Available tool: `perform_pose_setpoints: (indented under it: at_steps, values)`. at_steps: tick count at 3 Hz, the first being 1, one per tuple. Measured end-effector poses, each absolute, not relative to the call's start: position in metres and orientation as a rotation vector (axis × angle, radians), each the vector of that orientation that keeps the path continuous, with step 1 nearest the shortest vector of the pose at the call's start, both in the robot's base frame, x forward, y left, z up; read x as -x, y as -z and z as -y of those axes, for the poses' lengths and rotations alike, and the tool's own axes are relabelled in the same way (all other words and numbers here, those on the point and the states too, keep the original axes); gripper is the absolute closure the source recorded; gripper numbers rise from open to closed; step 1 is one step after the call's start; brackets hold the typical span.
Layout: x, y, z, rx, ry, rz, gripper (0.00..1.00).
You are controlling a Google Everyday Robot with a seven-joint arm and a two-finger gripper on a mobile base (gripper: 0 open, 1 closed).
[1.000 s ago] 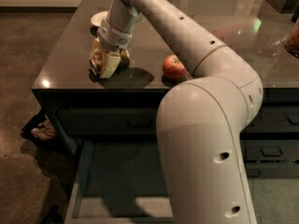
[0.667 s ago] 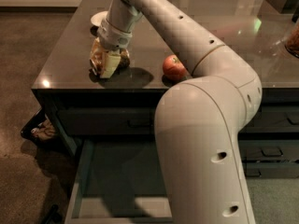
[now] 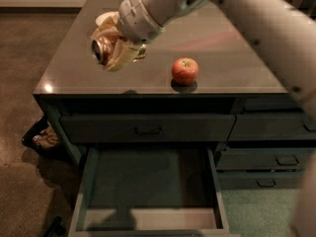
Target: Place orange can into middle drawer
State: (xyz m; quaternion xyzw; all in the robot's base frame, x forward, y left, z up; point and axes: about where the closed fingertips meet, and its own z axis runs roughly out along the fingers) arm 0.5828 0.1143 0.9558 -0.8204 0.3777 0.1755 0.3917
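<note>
Nearest the camera, the middle drawer stands pulled out with nothing in it, so the placing is left to do. Above the worktop, the claw pinches the orange can, lifted clear and tipped sideways. A second ago it was down at the surface. An apple rests to the right of it.
</note>
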Motion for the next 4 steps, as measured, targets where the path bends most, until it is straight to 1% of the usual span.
perform_pose_setpoints:
  at_steps: [1, 2, 3, 4]
  values:
    - [-0.534, -0.964, -0.084, 1.987, -0.467, -0.952, 1.0]
    - [-0.53, -0.956, -0.041, 1.94, -0.454, -1.034, 1.0]
    - [-0.53, -0.956, -0.042, 1.94, -0.454, -1.034, 1.0]
    - [-0.513, -0.961, -0.034, 1.938, -0.46, -1.06, 1.0]
